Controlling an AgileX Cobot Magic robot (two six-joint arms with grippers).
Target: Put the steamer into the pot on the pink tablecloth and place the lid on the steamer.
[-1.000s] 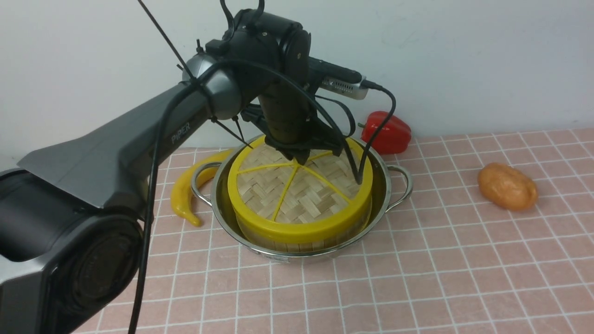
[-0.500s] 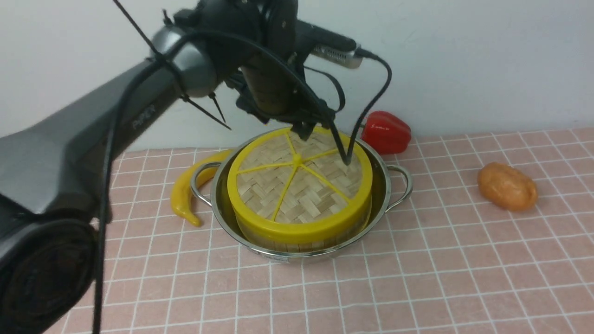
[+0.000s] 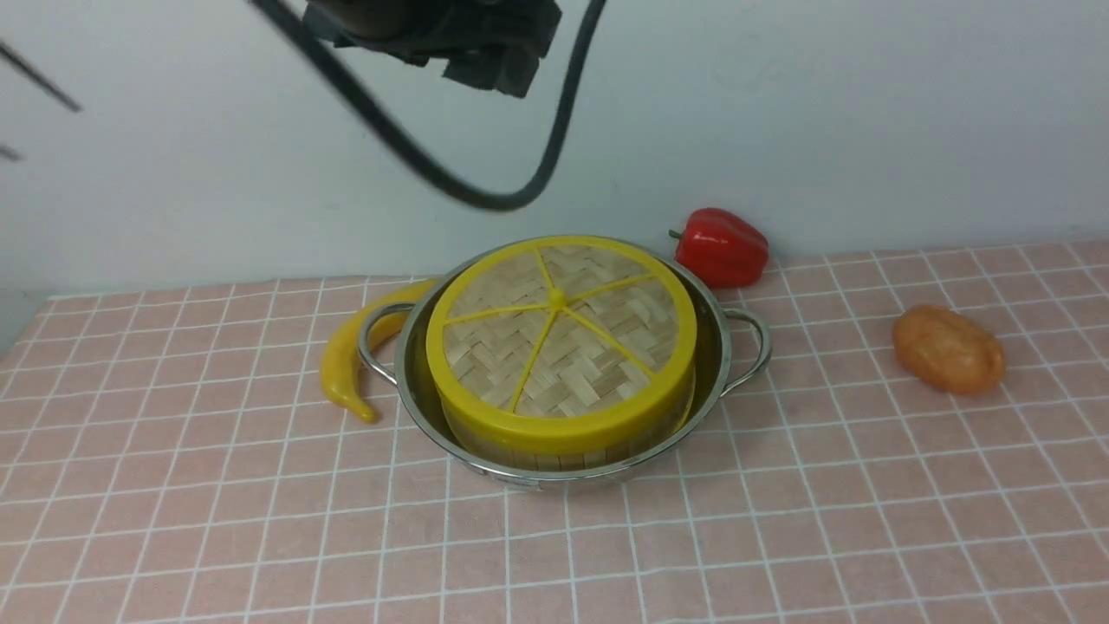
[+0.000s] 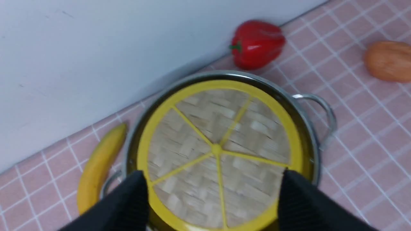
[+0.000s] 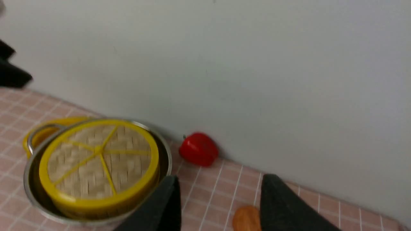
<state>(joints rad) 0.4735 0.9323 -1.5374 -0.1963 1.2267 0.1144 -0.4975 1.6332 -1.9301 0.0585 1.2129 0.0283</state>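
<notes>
Steamer [image 3: 563,442]: sits inside the pot [image 3: 416,390], which stands on the pink tablecloth [image 3: 780,520] near the back wall.

Front view: the lid [image 3: 554,334] lies flat on the steamer, its yellow rim level all round, so only a band of slatted wall shows beneath it. Pot handles point to either side. A banana [image 3: 342,364] lies against the pot's left handle, a red pepper [image 3: 721,247] just behind the pot on the right, an orange potato-like item [image 3: 949,349] well apart to the right. Part of the left arm and its cable shows blurred at the top edge, high above the lid.

Left wrist view: the left gripper [image 4: 213,195] hangs above the lid, its fingers [image 4: 128,205] spread wide with nothing between them. Lid, pot, banana and pepper are all below, untouched.

Right wrist view: the right gripper [image 5: 220,205] is off to the pot's right side, jaws apart and empty; tablecloth and the orange item show through the gap.

Judgement: both placements look complete; the lid seats squarely, so no correction seems needed.
</notes>
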